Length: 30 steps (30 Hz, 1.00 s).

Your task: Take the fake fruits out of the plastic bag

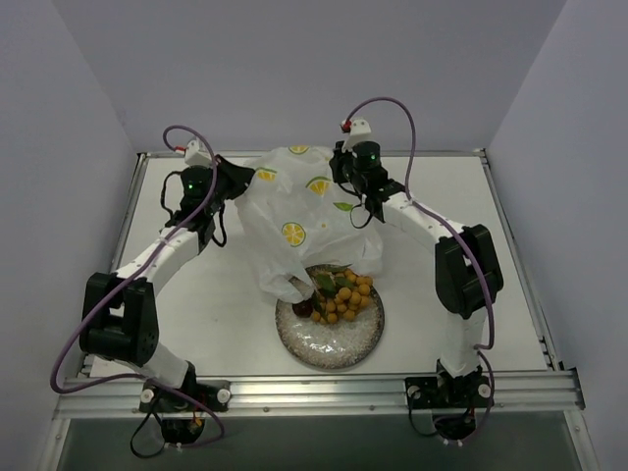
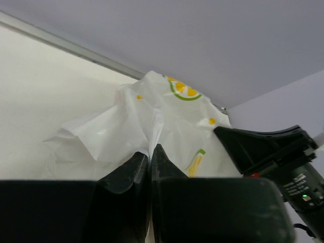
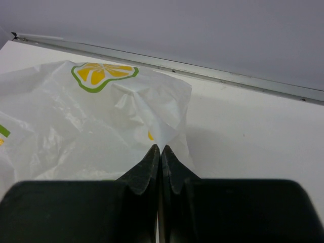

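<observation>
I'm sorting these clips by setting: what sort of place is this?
Likely a robot lab bench: a white table edged with aluminium rail, plain grey walls, left arm and right arm bolted on.

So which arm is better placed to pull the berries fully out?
Probably right: the berries spill from the plastic bag on the side of the right gripper; the left gripper pinches the other corner.

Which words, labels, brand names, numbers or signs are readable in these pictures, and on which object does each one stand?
No text can be read in any view.
The plastic bag has only printed citrus slices and green leaves, no words.
The plate has no marking.
Nothing else shows a legible label.
</observation>
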### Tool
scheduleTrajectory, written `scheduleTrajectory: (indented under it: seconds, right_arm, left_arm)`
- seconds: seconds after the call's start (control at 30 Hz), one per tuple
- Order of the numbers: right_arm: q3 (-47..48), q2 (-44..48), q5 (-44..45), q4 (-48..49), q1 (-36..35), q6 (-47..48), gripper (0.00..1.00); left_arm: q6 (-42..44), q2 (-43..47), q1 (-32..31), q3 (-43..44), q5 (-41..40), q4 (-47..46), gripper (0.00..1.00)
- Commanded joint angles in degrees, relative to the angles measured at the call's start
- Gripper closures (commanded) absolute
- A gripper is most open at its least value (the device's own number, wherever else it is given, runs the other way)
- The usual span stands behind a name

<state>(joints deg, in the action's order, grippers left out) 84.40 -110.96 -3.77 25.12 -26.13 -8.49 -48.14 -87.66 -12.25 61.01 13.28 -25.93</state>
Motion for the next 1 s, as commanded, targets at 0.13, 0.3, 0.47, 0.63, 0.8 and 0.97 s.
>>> scheduleTrajectory:
  seconds: [0.13,0.3,0.47,0.63,0.8,0.97]
  right_arm:
    - [0.85,6.52,1.55,-2.77,2.05,0.3,1.0]
    - [-0.57,8.84,-1.5,0.29,2.84,-0.57,1.0]
    - [3.23,0.13,0.51,-3.07,3.01,1.11,1.0]
    - [3.31,-2.06,-0.71,-0.77,3.8,-0.65,1.0]
    - [7.0,-4.79,-1.5,-3.41,3.89,-0.47,0.83]
    - [7.88,-6.99,-1.68,-3.77,3.81,-1.79,0.75]
  left_arm:
    - [-3.97,1.26,1.01,-0.89,2.35,-2.88,0.98]
    - [0.95,0.74,-0.58,5.07,0.08,5.81,0.98]
    - [0.24,-3.75,0.03,5.08,0.61,6.33,0.97]
    - [2.7,-3.14,0.21,7.53,0.52,9.14,0.41]
    - [4.98,1.42,0.12,7.9,-2.19,17.31,0.03]
    - [9.81,14.6,-2.85,2.19,-10.97,31.24,0.05]
